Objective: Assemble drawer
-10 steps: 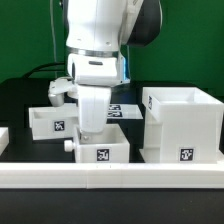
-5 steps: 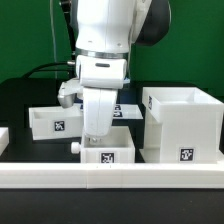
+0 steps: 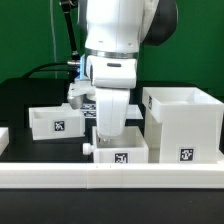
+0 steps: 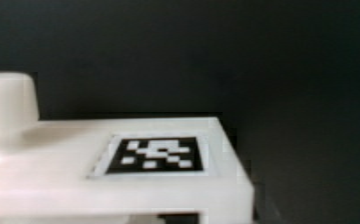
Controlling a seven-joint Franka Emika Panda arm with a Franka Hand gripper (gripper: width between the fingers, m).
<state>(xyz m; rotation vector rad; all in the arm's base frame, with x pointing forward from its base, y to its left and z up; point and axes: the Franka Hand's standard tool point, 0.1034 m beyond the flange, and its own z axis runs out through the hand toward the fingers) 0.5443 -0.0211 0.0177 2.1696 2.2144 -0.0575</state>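
My gripper [image 3: 108, 134] reaches down into a small white drawer box [image 3: 122, 153] and is shut on its wall; the fingertips show just below the hand, inside the box. The box has a marker tag on its front and a round knob [image 3: 88, 148] on the side toward the exterior view's left. It stands close to the large open white drawer housing [image 3: 183, 124] at the exterior view's right, with a narrow gap between them. A second small drawer box [image 3: 56, 121] stands at the left. The wrist view shows the held box's tagged face [image 4: 159, 156] and its knob [image 4: 6, 102]; my fingers do not show there.
A white rail [image 3: 110, 176] runs along the table's front edge. The marker board [image 3: 130, 108] lies behind the arm. A small white part [image 3: 3, 138] shows at the exterior view's left edge. Black cables hang at the back left.
My arm has moved toward the exterior view's right, carrying the small drawer box with it, from mid-table to close beside the large housing.
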